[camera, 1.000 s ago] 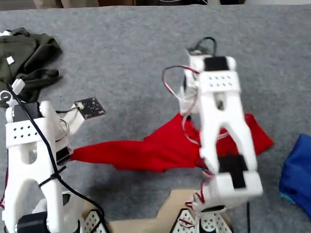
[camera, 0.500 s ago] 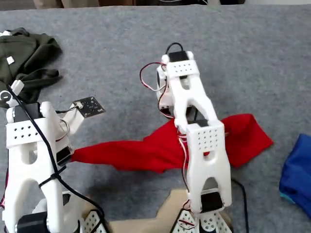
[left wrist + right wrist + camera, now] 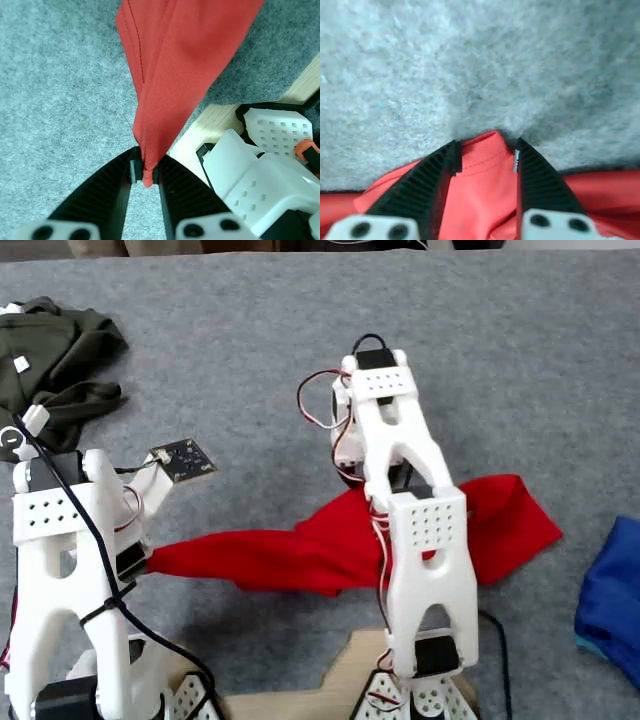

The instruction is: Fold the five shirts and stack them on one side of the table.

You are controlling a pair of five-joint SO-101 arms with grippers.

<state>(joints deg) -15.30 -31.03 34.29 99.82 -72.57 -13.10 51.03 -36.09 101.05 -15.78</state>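
red shirt [image 3: 300, 555]: stretched in a long, bunched band across the near middle of the grey table [image 3: 250, 340], wide and loosely spread at its right end, drawn to a narrow tip at its left.
left gripper [image 3: 145, 169]: at the near left, jaws clamped on that narrow left tip, with the cloth pinched between them.
right gripper [image 3: 485, 150]: at the far edge of the shirt's middle, jaws apart, one on either side of a hemmed corner that lies on the table.
right arm [image 3: 420, 530]: extends from the near edge out over the red cloth.
dark green shirt [image 3: 55, 360]: crumpled at the far left, well apart from the red one.
blue shirt [image 3: 610, 600]: at the near right edge, partly cut off.
wooden board [image 3: 330, 690]: at the near edge, under the arms' bases.
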